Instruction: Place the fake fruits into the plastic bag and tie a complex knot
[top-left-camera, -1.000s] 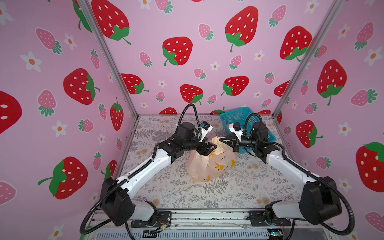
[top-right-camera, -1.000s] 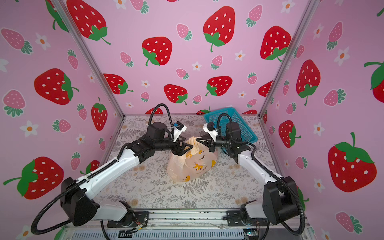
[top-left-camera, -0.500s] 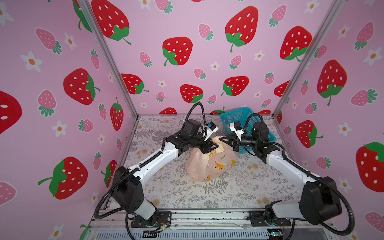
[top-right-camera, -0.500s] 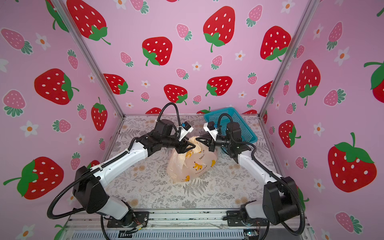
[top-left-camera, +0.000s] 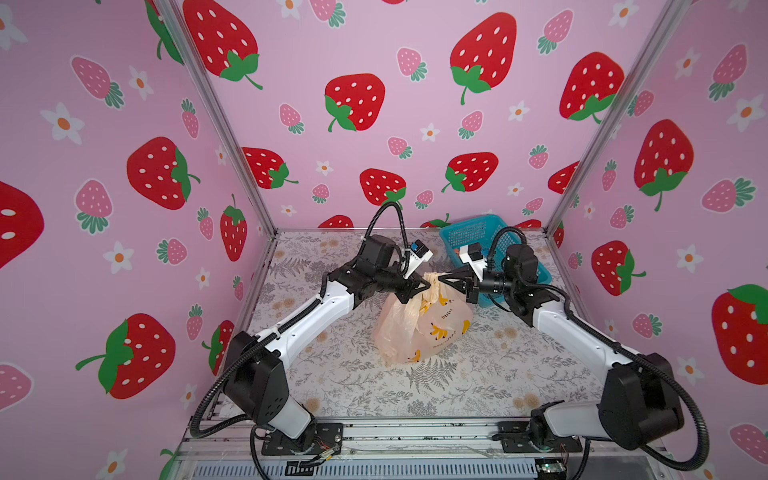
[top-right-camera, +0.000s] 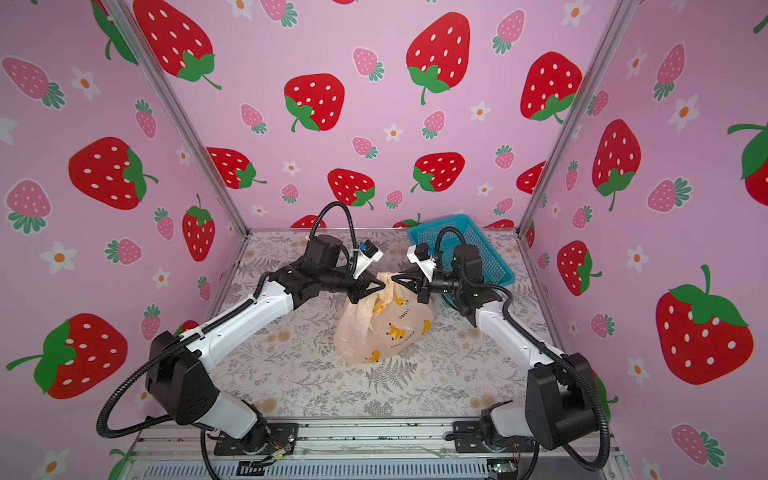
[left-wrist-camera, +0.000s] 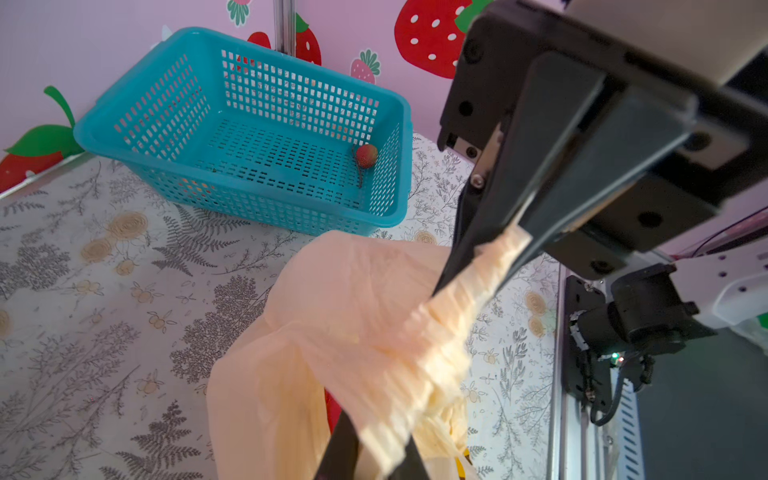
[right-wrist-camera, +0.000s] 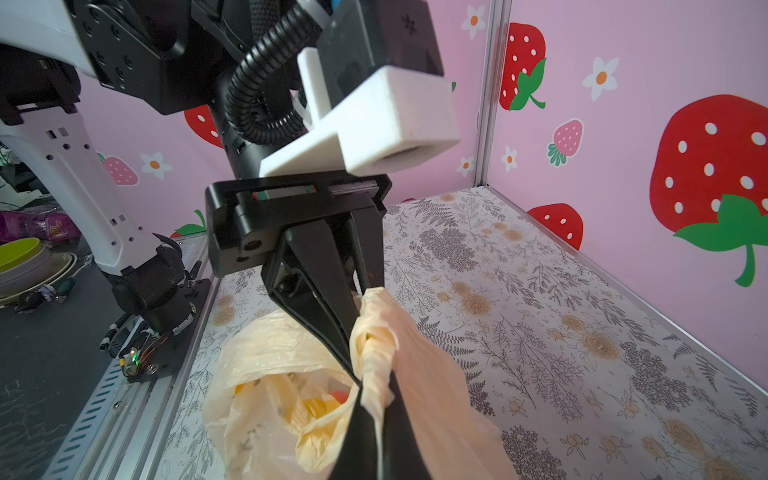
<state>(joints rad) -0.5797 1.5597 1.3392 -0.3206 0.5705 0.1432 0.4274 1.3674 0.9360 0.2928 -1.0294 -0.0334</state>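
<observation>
In left wrist view — basket (left-wrist-camera: 245, 199) holds fruit (left-wrist-camera: 367, 155).

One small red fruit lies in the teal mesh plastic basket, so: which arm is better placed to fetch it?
Right. The right gripper sits beside the teal basket holding the red fruit; the left gripper is farther, across the peach banana-print plastic bag. Both are shut on its handles; release comes first.

One bag (top-left-camera: 419, 328), one basket (left-wrist-camera: 174, 95) — one red fruit (left-wrist-camera: 366, 154)
</observation>
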